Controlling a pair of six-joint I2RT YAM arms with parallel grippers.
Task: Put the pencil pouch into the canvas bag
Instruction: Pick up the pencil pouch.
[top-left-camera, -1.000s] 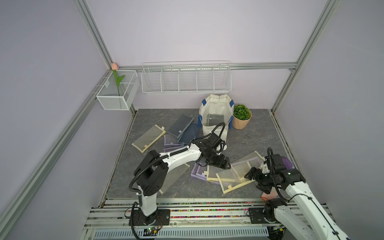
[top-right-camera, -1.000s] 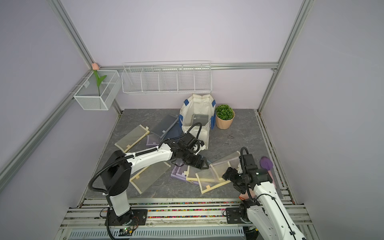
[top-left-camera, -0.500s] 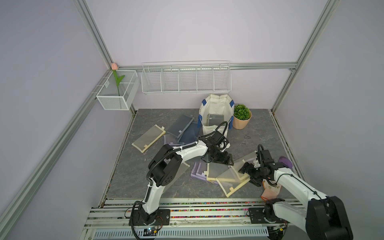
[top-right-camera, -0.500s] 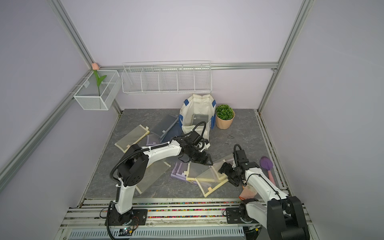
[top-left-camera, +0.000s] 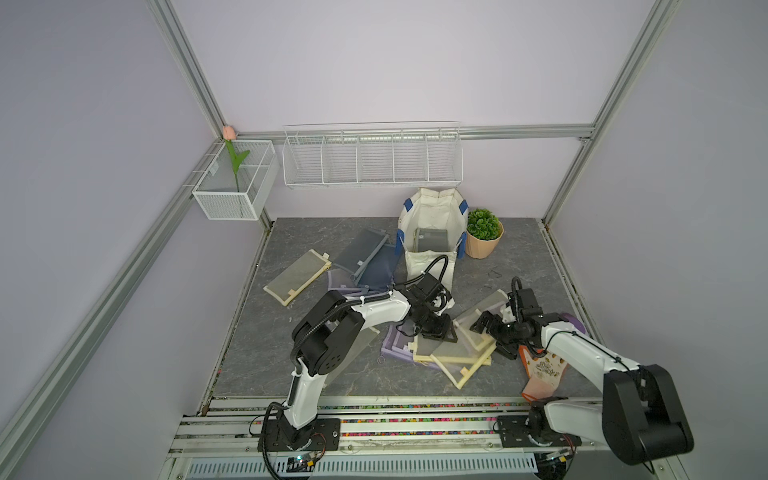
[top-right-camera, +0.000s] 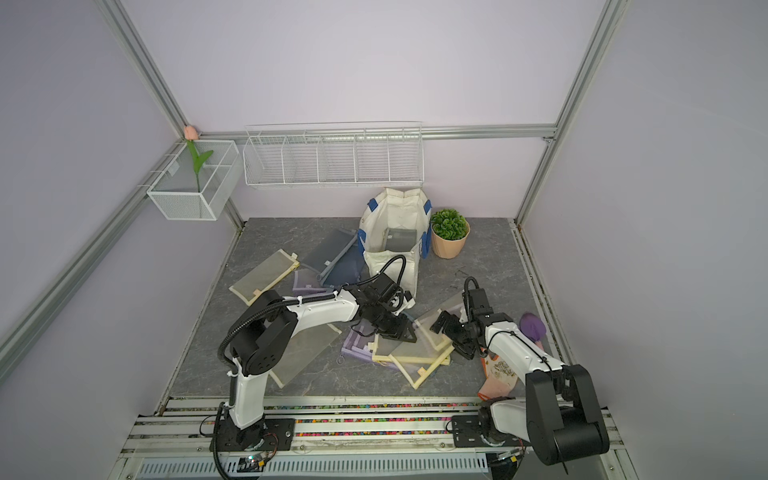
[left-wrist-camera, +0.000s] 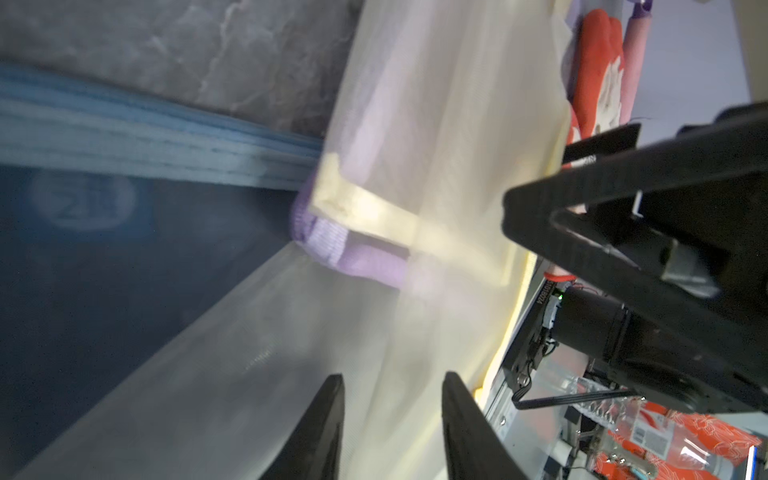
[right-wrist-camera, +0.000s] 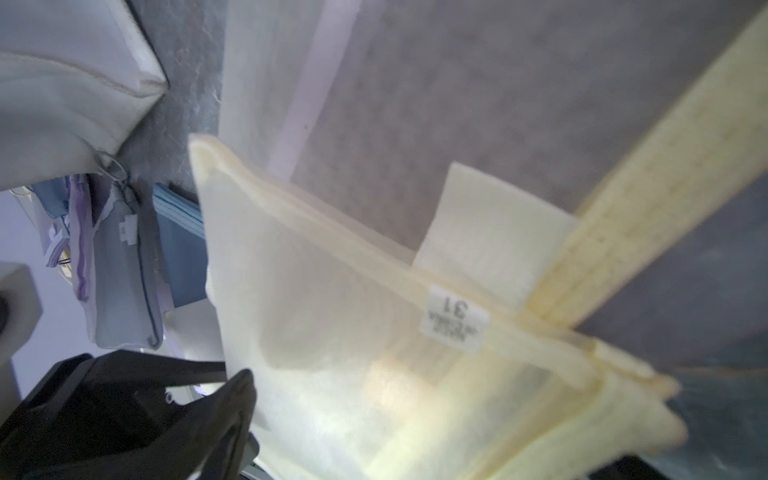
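Note:
The off-white canvas bag (top-left-camera: 430, 266) with blue straps stands at the back, a grey pouch (top-left-camera: 432, 240) inside it. Several mesh pencil pouches lie heaped mid-floor: cream ones (top-left-camera: 455, 353) over a purple one (top-left-camera: 395, 347). My left gripper (top-left-camera: 436, 332) is down on this heap. In the left wrist view its fingertips (left-wrist-camera: 332, 386) stand a narrow gap apart with cream mesh (left-wrist-camera: 436, 124) between them. My right gripper (top-left-camera: 494, 338) is open at the heap's right edge. One of its fingertips (right-wrist-camera: 235, 395) shows beside a cream pouch (right-wrist-camera: 353, 332); the other fingertip is hidden.
A potted plant (top-left-camera: 483, 232) stands right of the bag. More pouches lie at the left: a cream one (top-left-camera: 297, 276) and grey-blue ones (top-left-camera: 361, 249). An orange patterned item (top-left-camera: 540, 374) and a purple thing (top-left-camera: 575, 324) lie under the right arm. Wire baskets (top-left-camera: 372, 158) hang on the back wall.
The left gripper's jaws have narrowed over the heap and its elbow has shifted to the right. The right arm has swung in from the front right to the heap's edge, jaws slightly wider.

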